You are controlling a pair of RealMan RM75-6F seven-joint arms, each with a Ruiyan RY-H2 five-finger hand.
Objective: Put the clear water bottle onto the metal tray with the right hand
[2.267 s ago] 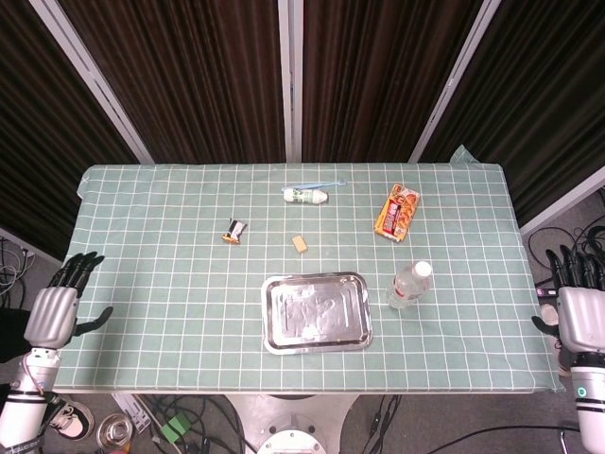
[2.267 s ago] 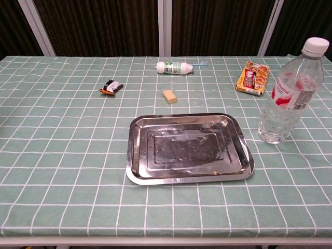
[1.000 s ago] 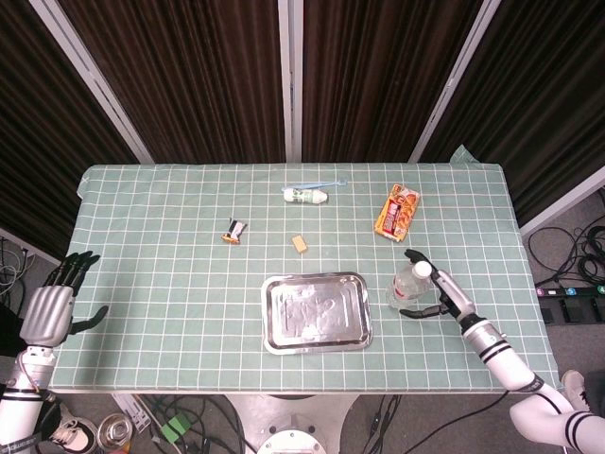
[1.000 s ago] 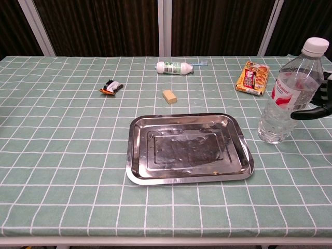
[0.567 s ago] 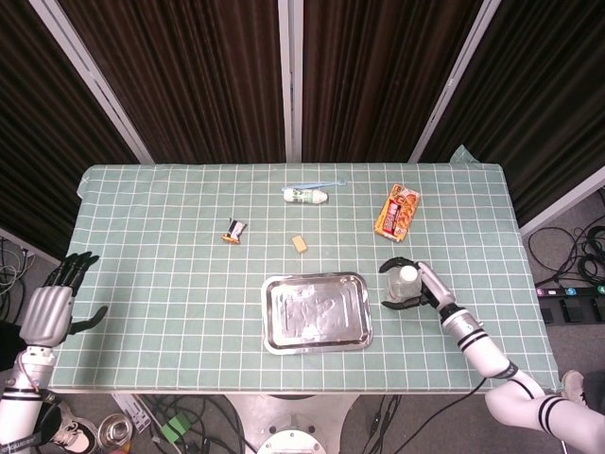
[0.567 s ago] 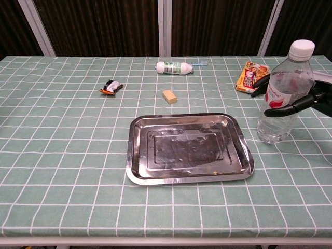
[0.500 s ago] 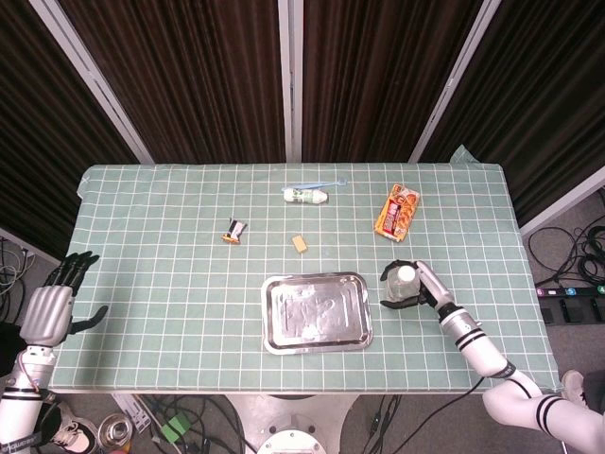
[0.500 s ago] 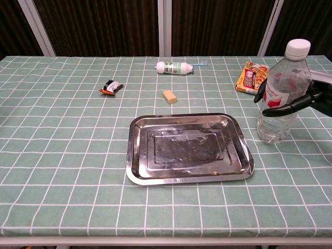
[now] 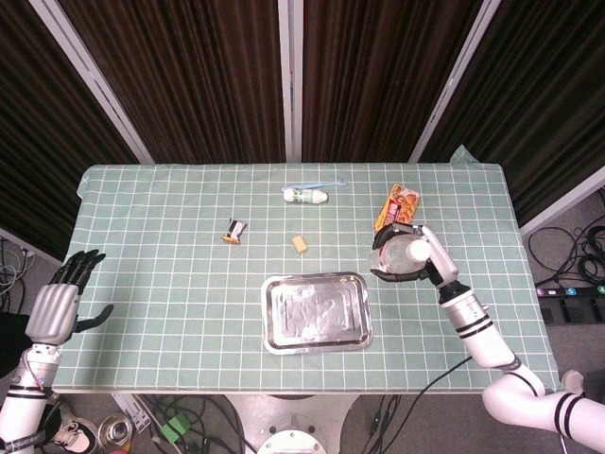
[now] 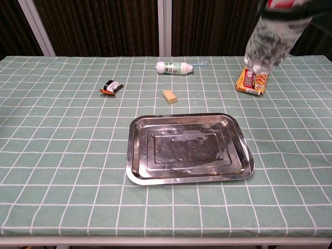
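- The right hand [image 9: 420,255] grips the clear water bottle [image 10: 272,42], holding it in the air above the table [image 9: 151,236], to the right of the metal tray [image 10: 136,155].
- In the chest view, only the bottle's lower body shows; it looks blurred.
- The tray holds nothing but dull smears on its bottom.
- The left hand [image 9: 59,303] hangs off the table's left edge, fingers spread, holding nothing.
- A snack packet [image 9: 397,210] lies beyond the bottle.
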